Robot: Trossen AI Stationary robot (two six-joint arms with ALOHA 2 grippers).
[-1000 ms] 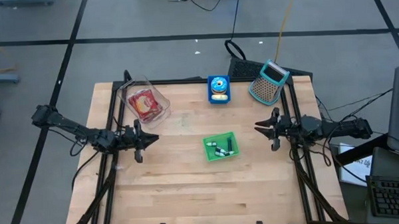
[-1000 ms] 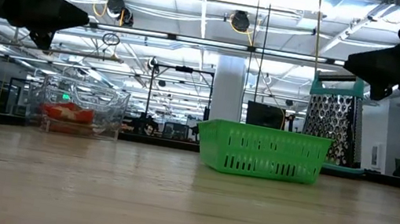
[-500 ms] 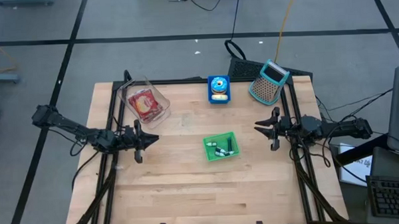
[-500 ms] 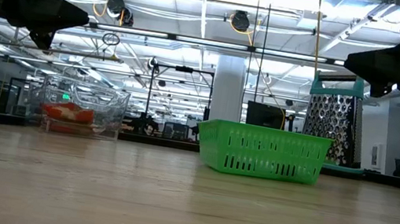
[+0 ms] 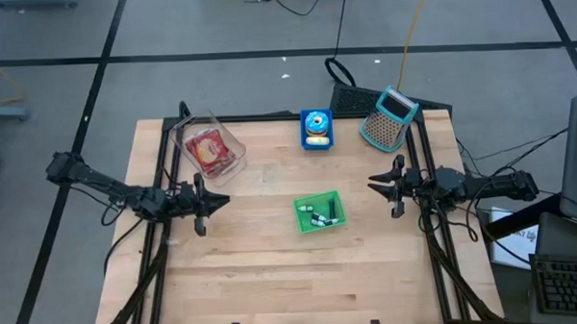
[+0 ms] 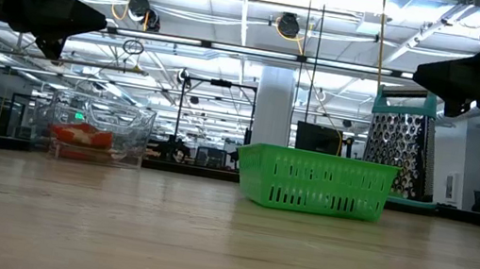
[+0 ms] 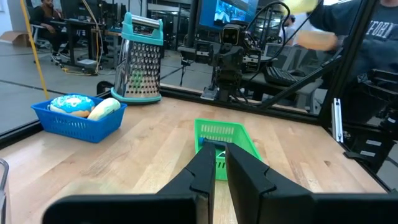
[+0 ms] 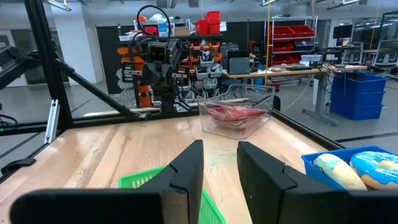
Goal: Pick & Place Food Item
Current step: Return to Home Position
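A clear plastic container [image 5: 209, 148] with red food [image 8: 235, 113] rests on the table at the far left. At the far middle stands a blue basket [image 5: 316, 129] with a blue-frosted donut [image 7: 72, 104] and a pale roll [image 7: 103, 107]. A green basket [image 5: 319, 212] with small dark items sits at the table's centre. My left gripper [image 5: 216, 201] hovers level at the left, shut and with nothing in it [image 7: 216, 146]. Level at the right hovers my right gripper [image 5: 374, 185], slightly open with nothing between its fingers [image 8: 219, 146]. Both point at the green basket from apart.
A teal-topped metal grater [image 5: 389, 118] stands at the far right corner. A black frame [image 5: 419, 167] runs along the table's left, right and far edges. Bare wood lies across the near half [image 5: 293, 277]. A person shows beyond the table in the left wrist view.
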